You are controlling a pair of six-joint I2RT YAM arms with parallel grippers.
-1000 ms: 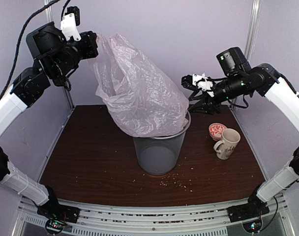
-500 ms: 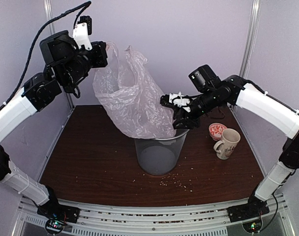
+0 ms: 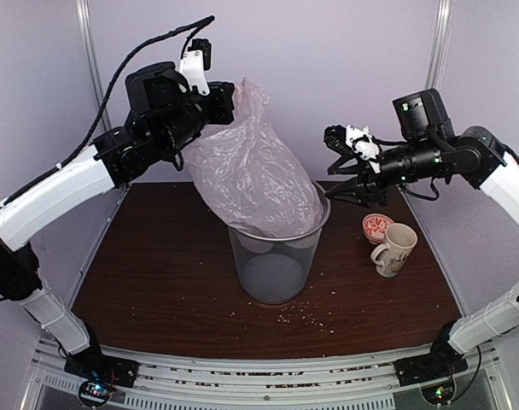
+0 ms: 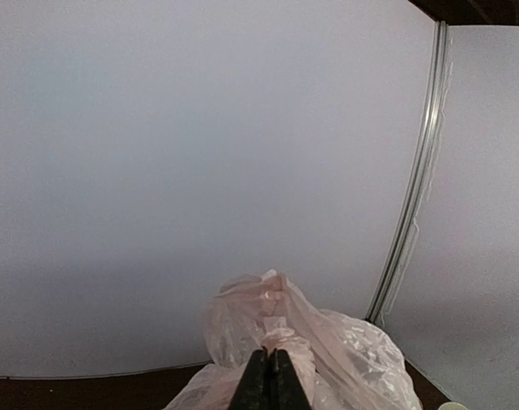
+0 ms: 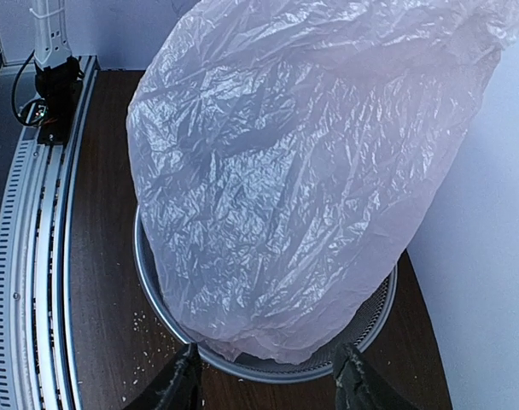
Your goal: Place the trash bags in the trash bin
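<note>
High above the trash bin (image 3: 276, 275), left pincer (image 4: 269, 360) tight on trash bag (image 3: 259, 175).

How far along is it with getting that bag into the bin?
Done: the trash bag's bottom sits inside the trash bin. In hand: the left gripper pinches its top, holding most above the rim; the right gripper hangs open beside it. Left: pushing the rest in.

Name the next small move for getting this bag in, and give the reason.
Probably lower the left gripper down toward the trash bin. It is shut on the top of the trash bag, whose bottom already sits inside the rim while most of it billows above. The right gripper hangs open beside it.
</note>
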